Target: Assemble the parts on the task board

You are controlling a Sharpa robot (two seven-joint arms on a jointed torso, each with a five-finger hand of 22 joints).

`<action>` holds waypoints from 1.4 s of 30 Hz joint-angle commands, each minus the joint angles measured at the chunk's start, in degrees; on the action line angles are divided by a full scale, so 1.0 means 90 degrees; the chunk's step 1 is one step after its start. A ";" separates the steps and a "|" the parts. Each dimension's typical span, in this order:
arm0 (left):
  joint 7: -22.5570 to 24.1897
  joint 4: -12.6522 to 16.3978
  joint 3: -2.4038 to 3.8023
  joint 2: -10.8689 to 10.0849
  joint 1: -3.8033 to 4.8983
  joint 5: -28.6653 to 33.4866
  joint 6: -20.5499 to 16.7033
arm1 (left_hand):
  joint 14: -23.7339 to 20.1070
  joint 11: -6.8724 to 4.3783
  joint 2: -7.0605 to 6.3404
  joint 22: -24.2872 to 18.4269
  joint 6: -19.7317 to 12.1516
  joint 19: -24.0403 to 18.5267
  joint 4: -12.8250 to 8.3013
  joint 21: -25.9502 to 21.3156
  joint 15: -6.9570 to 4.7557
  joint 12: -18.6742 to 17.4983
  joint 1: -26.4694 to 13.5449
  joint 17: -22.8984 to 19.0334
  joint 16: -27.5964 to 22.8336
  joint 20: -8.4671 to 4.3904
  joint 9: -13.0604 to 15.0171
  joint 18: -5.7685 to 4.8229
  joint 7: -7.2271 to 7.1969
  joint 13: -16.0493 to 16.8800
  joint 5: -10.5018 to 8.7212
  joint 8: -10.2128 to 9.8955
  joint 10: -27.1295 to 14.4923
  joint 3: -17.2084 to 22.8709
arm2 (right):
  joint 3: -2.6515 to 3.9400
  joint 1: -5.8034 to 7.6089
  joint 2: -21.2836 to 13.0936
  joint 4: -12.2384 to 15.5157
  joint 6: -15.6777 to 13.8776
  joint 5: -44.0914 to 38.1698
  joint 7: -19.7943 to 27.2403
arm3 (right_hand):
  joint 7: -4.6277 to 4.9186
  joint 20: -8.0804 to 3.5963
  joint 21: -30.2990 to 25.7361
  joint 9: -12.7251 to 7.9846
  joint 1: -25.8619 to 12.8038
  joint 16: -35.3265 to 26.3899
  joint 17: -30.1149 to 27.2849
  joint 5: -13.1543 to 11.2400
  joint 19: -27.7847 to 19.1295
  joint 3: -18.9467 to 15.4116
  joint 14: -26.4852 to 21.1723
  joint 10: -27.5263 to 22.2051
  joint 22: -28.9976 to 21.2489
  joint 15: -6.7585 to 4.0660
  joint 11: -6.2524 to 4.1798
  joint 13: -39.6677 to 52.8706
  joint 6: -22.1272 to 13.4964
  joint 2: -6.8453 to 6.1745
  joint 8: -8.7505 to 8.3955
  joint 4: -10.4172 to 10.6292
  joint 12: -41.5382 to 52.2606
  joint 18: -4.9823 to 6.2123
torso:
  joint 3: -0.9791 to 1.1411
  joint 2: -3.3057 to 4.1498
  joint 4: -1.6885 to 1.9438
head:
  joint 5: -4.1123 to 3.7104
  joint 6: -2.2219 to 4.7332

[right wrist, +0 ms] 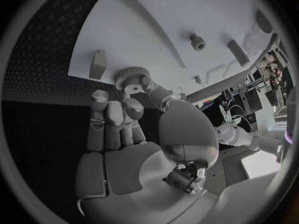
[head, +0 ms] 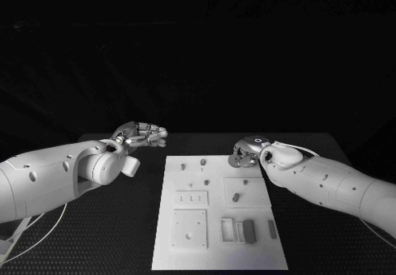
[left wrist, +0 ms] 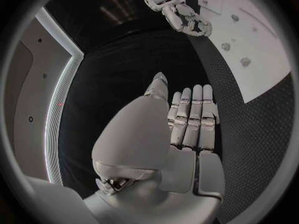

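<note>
Apparently mid-pickup, the right hand [right wrist: 134,149] pinches a toothed gear [right wrist: 129,77] at the white board's [head: 216,252] far right corner, next needing its peg, while the left hand [head: 140,135] hovers empty, fingers together, beside the board.

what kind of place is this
Likely a robotics lab test bench: a white task board with small parts on a black table, dark backdrop, and monitors and cables glimpsed in the right wrist view.
</note>
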 commanded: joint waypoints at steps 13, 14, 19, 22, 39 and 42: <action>0.0049 0.0067 0.0007 -0.0038 0.0006 -0.0015 0.0009 | 0.0005 -0.0005 0.0034 -0.0006 -0.0028 0.0028 -0.0007 -0.0045 0.0019 -0.0035 0.0026 0.0013 -0.0039 0.0028 -0.0011 0.0122 0.0014 -0.0004 -0.0034 -0.0024 -0.0040 -0.0037 | 0.0024 -0.0058 -0.0246 0.0600 -0.0937 -0.0769 -0.0598 | -0.0006 -0.0035 0.0049 0.0068 0.0008 0.0054 0.0038 0.0014 0.0109 -0.0057 0.0151 0.0080 0.0072 -0.0064 -0.0096 -0.0030 0.0315 -0.0044 0.0133 0.0009 0.0017 0.0188 | -0.0004 0.0001 -0.0003 | -0.0005 0.0063; 0.0050 0.0071 0.0007 -0.0044 0.0006 -0.0015 0.0007 | 0.0005 -0.0005 0.0034 -0.0006 -0.0028 0.0028 -0.0007 -0.0046 0.0019 -0.0035 0.0026 0.0014 -0.0040 0.0028 -0.0010 0.0121 0.0014 -0.0003 -0.0034 -0.0024 -0.0039 -0.0038 | 0.0037 -0.0047 -0.0267 0.0721 -0.0979 -0.0834 -0.0648 | -0.0009 -0.0039 0.0050 0.0069 0.0010 0.0054 0.0040 0.0014 0.0115 -0.0055 0.0161 0.0088 0.0070 -0.0067 -0.0099 -0.0034 0.0321 -0.0053 0.0134 0.0008 0.0014 0.0188 | -0.0004 0.0000 -0.0007 | -0.0001 0.0067; 0.0052 0.0081 0.0007 -0.0049 0.0006 -0.0015 -0.0002 | 0.0006 -0.0006 0.0032 -0.0006 -0.0027 0.0028 -0.0007 -0.0046 0.0019 -0.0035 0.0026 0.0015 -0.0041 0.0028 -0.0010 0.0122 0.0013 -0.0003 -0.0034 -0.0024 -0.0038 -0.0039 | 0.0051 -0.0015 -0.0327 0.1080 -0.0983 -0.0856 -0.0656 | -0.0015 -0.0047 0.0053 0.0070 0.0001 0.0047 0.0027 0.0014 0.0133 -0.0056 0.0176 0.0110 0.0065 -0.0074 -0.0105 -0.0045 0.0335 -0.0090 0.0137 0.0014 0.0003 0.0188 | 0.0000 -0.0001 -0.0008 | 0.0011 0.0098; 0.0053 0.0085 0.0007 -0.0050 0.0006 -0.0015 -0.0006 | 0.0007 -0.0006 0.0032 -0.0006 -0.0026 0.0029 -0.0007 -0.0046 0.0019 -0.0035 0.0026 0.0016 -0.0041 0.0028 -0.0010 0.0122 0.0012 -0.0003 -0.0034 -0.0023 -0.0037 -0.0039 | 0.0050 -0.0015 -0.0300 0.1363 -0.0992 -0.0937 -0.0677 | -0.0016 -0.0050 0.0050 0.0067 -0.0059 0.0036 0.0013 0.0014 0.0150 -0.0062 0.0189 0.0129 0.0056 -0.0077 -0.0107 -0.0059 0.0337 -0.0130 0.0131 0.0040 -0.0013 0.0188 | -0.0003 0.0001 -0.0001 | 0.0009 0.0146; 0.0049 0.0093 0.0007 -0.0036 0.0007 -0.0015 -0.0013 | 0.0008 -0.0006 0.0028 -0.0005 -0.0025 0.0031 -0.0007 -0.0048 0.0020 -0.0036 0.0025 0.0022 -0.0046 0.0028 -0.0011 0.0122 0.0011 -0.0003 -0.0034 -0.0023 -0.0036 -0.0043 | -0.0116 -0.0016 0.0239 0.1595 -0.0838 -0.1474 -0.1040 | -0.0019 -0.0060 0.0037 0.0062 -0.0104 0.0012 -0.0023 0.0014 0.0173 -0.0026 0.0197 0.0154 0.0039 -0.0080 -0.0110 -0.0080 0.0340 -0.0210 0.0119 0.0053 -0.0042 0.0188 | -0.0006 0.0005 0.0023 | 0.0055 0.0148; 0.0052 0.0086 0.0007 -0.0024 0.0007 -0.0015 -0.0006 | 0.0009 -0.0006 0.0028 -0.0005 -0.0025 0.0032 -0.0006 -0.0049 0.0020 -0.0037 0.0025 0.0023 -0.0047 0.0028 -0.0011 0.0122 0.0011 -0.0002 -0.0034 -0.0022 -0.0035 -0.0043 | -0.0181 -0.0017 0.0353 0.1531 -0.0762 -0.1476 -0.1041 | -0.0019 -0.0061 0.0036 0.0061 -0.0104 0.0010 -0.0028 0.0014 0.0174 -0.0021 0.0195 0.0155 0.0037 -0.0080 -0.0110 -0.0081 0.0341 -0.0212 0.0118 0.0053 -0.0044 0.0188 | -0.0005 0.0006 0.0029 | 0.0051 0.0146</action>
